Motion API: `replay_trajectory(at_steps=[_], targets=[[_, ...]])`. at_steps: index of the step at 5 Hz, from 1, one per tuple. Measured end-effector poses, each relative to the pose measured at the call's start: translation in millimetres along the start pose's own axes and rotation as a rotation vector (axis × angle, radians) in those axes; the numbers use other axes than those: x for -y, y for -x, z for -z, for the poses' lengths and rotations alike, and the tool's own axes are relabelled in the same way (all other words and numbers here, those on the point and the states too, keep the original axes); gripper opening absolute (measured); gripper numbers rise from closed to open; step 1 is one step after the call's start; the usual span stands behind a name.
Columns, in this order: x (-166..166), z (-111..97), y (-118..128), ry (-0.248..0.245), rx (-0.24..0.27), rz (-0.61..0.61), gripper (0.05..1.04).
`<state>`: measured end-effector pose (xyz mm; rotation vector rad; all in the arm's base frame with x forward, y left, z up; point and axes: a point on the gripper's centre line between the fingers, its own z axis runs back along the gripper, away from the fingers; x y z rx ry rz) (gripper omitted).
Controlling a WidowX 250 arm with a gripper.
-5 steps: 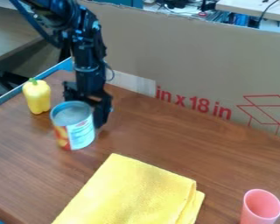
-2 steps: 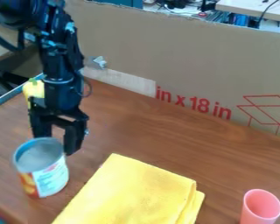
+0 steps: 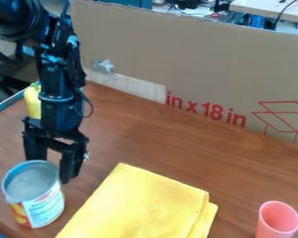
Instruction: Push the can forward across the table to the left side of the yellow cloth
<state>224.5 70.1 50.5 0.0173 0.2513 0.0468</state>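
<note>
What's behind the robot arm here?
A yellow pepper, its right side covered by the arm, and part of the cardboard. Anything else there is hidden.

Camera view, left side: my gripper is low, fingers apart, close against the far side of an upright can. Yellow pepper partly behind the arm. Folded yellow cloth right of can; pink cup lower right; cardboard wall behind
</note>
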Motion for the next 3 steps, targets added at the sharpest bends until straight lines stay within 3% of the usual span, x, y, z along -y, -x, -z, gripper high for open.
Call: replay_trajectory(at_steps=[1, 2, 3], targets=[[-11.4, -16.2, -1.2, 0.017, 0.053, -0.035, 1.001], [-22.9, -49.4, -5.2, 0.015, 0.165, -0.044, 1.001], [-36.3, -88.0, 1.2, -0.03, 0.264, -0.047, 1.001]])
